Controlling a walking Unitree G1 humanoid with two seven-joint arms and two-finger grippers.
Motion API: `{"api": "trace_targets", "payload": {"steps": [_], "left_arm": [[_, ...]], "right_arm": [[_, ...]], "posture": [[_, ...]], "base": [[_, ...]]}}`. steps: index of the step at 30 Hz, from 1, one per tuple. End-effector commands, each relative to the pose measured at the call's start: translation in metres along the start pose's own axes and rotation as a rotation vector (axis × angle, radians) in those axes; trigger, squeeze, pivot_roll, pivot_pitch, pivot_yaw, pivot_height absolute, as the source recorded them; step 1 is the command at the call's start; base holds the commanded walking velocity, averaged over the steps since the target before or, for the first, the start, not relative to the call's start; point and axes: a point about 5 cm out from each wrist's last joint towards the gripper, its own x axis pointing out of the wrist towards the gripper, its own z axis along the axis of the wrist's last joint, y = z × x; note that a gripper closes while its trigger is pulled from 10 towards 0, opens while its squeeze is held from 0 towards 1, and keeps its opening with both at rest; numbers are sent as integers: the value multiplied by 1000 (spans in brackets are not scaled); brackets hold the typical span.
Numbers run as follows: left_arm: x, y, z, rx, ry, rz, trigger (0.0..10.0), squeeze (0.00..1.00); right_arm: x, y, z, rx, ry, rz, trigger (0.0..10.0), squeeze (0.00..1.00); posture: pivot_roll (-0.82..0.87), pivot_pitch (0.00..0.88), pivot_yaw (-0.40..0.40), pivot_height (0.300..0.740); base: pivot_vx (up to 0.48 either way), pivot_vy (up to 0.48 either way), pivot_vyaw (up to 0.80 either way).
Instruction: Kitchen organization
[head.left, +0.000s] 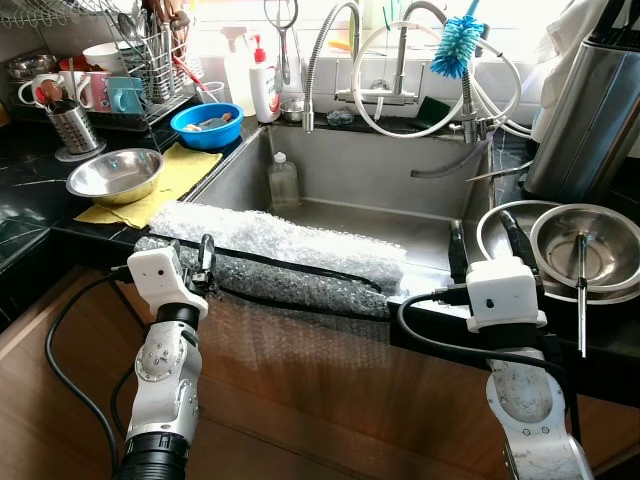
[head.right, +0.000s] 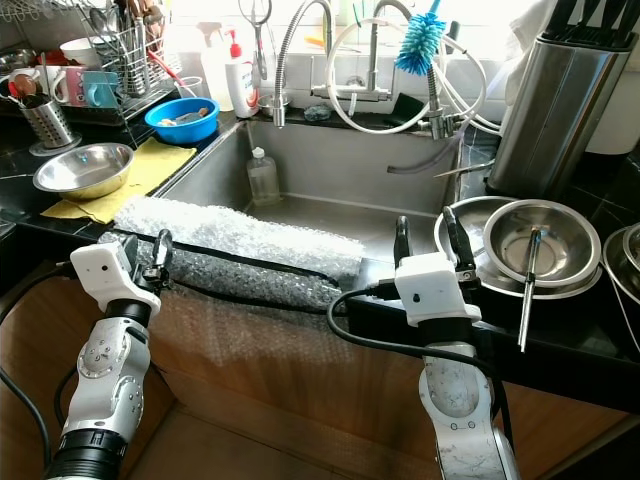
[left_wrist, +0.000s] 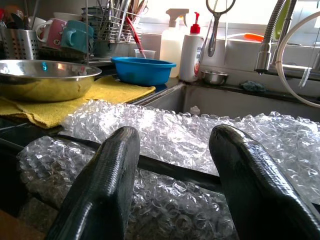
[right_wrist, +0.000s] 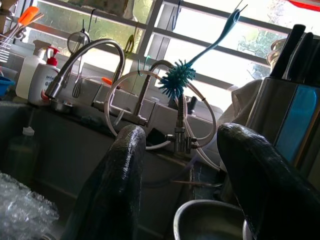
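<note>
A sheet of bubble wrap (head.left: 290, 255) lies draped over the near rim of the sink (head.left: 380, 190). The left end effector (head.left: 193, 262) sits at the wrap's left end, fingers spread narrowly with nothing between them, tips seemingly just touching the plastic. The right end effector (head.left: 490, 242) rests at the sink's right near corner, fingers wide and empty, beside a steel bowl (head.left: 585, 245) with a utensil (head.left: 581, 290) in it. A plastic bottle (head.left: 283, 182) stands in the sink. On the left desk, another steel bowl (head.left: 113, 175) sits on a yellow cloth (head.left: 185, 170), with a blue bowl (head.left: 207, 125) farther back.
</note>
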Motion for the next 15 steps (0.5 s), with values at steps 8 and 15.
{"api": "trace_targets", "payload": {"steps": [8,15], "left_arm": [[5,-2,6,4,-16,-13,10000,0],[4,-4,5,-5,-12,-18,10000,0]], "right_arm": [[13,13,14,49,-51,47,10000,0],[14,16,13,68,-40,59,10000,0]], "posture": [[-126,0,93,740],[-129,0,94,740]], "base": [[0,0,0],[0,313,0]]}}
